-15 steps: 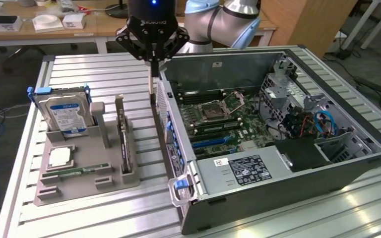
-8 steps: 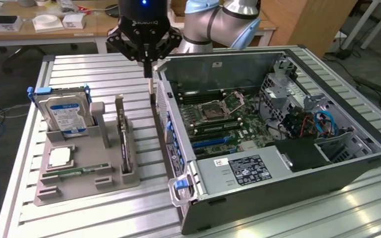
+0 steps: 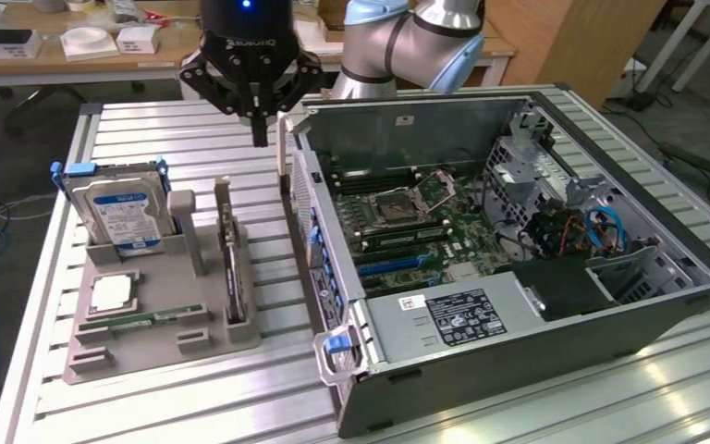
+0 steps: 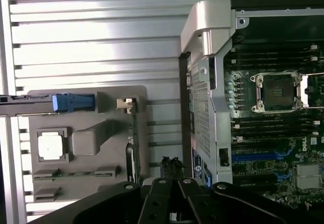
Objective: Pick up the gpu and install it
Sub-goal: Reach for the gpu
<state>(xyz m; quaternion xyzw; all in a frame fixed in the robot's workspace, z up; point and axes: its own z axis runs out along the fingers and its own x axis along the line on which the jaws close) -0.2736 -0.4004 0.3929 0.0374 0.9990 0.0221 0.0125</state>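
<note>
The gpu [image 3: 228, 248] stands on edge in a slot of the grey holder [image 3: 158, 342], a thin dark card with a pale bracket at its far end. From the wrist it shows edge-on as the gpu [image 4: 132, 150]. My gripper [image 3: 260, 129] hangs above the table beside the holder, between it and the open computer case [image 3: 454, 365]. Its black fingers are shut and hold nothing. In the wrist view the gripper [image 4: 172, 166] sits over the gap between holder and case, a short way from the card.
The holder also carries a silver hard drive [image 3: 115, 208] with a blue label, a processor chip [image 3: 111, 293] and a green memory strip [image 3: 145, 319]. The motherboard [image 3: 410, 222] lies exposed inside the case. A desk with boxes stands behind the slatted table [image 3: 182, 129].
</note>
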